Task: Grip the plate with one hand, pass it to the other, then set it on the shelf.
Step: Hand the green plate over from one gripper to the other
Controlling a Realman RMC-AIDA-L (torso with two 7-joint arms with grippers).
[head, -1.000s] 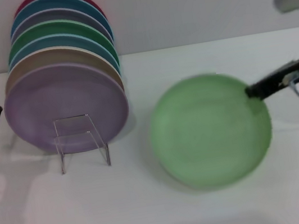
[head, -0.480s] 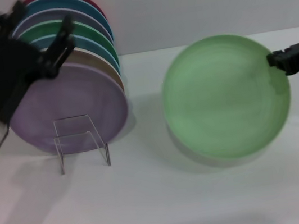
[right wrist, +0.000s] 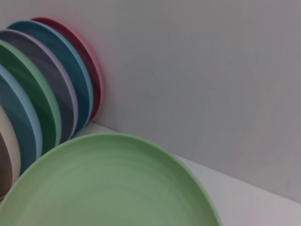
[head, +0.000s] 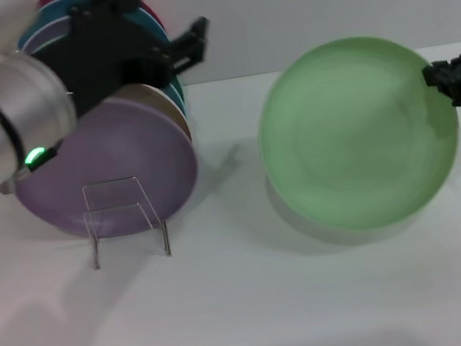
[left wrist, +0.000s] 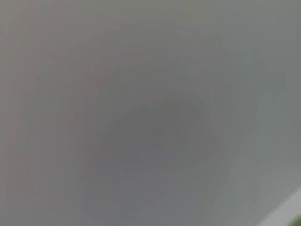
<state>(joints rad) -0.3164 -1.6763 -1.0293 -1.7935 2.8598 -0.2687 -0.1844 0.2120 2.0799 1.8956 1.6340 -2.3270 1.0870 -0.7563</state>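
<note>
The plate (head: 355,131) is held clear of the table (head: 252,310), tilted up so its face turns toward the head camera, with its shadow on the white surface below. The right gripper (head: 442,80) pinches the plate's rim at the edge farthest from the shelf (head: 123,216) — slim black fingers clenched on it, the rest of that arm out of view. In the right wrist view the plate (right wrist: 108,183) fills the lower part, with the row of plates behind it.

The shelf stands on the table with only its front slot empty, well apart from the plate. In the shelf a row of plates (head: 104,149) stands upright, spaced apart, a lilac plate (head: 97,163) at the front and tan, blue, green, grey, teal and red rims (right wrist: 51,80) ranked behind it.

The left gripper (head: 180,45) hangs above the shelf, in front of the row's upper rims — its black fingers are spread and released, pointing toward the plate but not touching it. Its silver cuff (head: 14,106) shows a green light. The left wrist view shows only a blurred grey field.
</note>
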